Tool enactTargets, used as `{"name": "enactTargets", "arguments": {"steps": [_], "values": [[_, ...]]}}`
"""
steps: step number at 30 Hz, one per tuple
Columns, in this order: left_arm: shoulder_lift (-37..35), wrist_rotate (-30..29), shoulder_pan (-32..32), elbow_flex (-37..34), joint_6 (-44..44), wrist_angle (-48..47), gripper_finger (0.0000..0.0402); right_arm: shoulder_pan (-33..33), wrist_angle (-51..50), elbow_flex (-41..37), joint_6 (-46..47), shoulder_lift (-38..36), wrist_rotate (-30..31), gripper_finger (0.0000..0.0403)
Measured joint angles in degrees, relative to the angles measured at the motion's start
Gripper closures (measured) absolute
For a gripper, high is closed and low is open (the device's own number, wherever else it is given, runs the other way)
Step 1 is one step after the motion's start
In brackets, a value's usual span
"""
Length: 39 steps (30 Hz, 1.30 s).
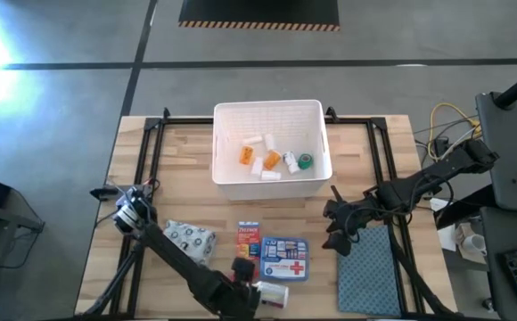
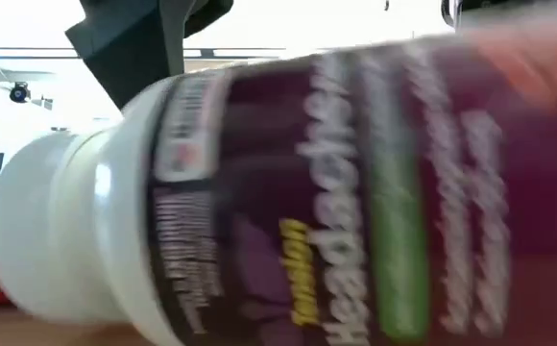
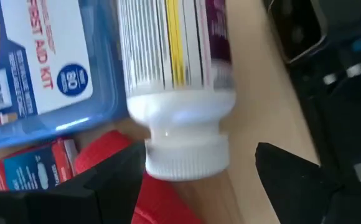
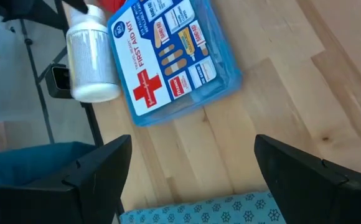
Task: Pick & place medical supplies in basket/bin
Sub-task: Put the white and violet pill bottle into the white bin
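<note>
A white pill bottle [image 1: 273, 292] with a purple label lies on its side near the table's near edge, beside the blue red-cross pouch [image 1: 285, 259]. My left gripper [image 3: 200, 154] is open at the bottle's white cap [image 3: 187, 155], one finger on each side of it. The bottle fills the low view [image 2: 288, 192]. A red tube [image 3: 115, 155] lies by the left finger. My right gripper [image 4: 193, 168] is open and hovers over bare wood by the teal mat [image 1: 370, 272]. The white bin [image 1: 316, 111] holds white bottles, orange vials and a green tape roll [image 1: 306, 161].
A red-blue box [image 1: 248, 239] and a grey patterned pack [image 1: 190, 239] lie on the wood left of the pouch. Black frame rails [image 1: 147, 169] run along the table's left, right and far sides. Bare wood lies between the bin and the items.
</note>
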Motion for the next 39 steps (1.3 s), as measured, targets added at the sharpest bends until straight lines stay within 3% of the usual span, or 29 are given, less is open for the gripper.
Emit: {"name": "enactTargets", "arguments": {"steps": [8,16,30,39], "values": [[0.09,-0.47,1.82,-2.02,-2.52,1.57,0.0121,-0.01,-0.13,0.02,0.4,0.0,-0.01,0.0075],[0.01,1.05,3.19,-1.78,-12.04,7.94,0.0121,-0.01,-0.2,0.0,-0.84,0.0,0.26,0.0075],[0.37,1.49,3.79,-8.27,-10.1,14.19,0.0121,-0.02,-0.57,-0.15,-1.77,0.02,1.97,0.0075],[0.37,1.37,3.91,-8.78,-0.1,15.79,0.0123,-0.02,-0.75,-0.93,-0.66,0.02,2.05,0.0075]]}}
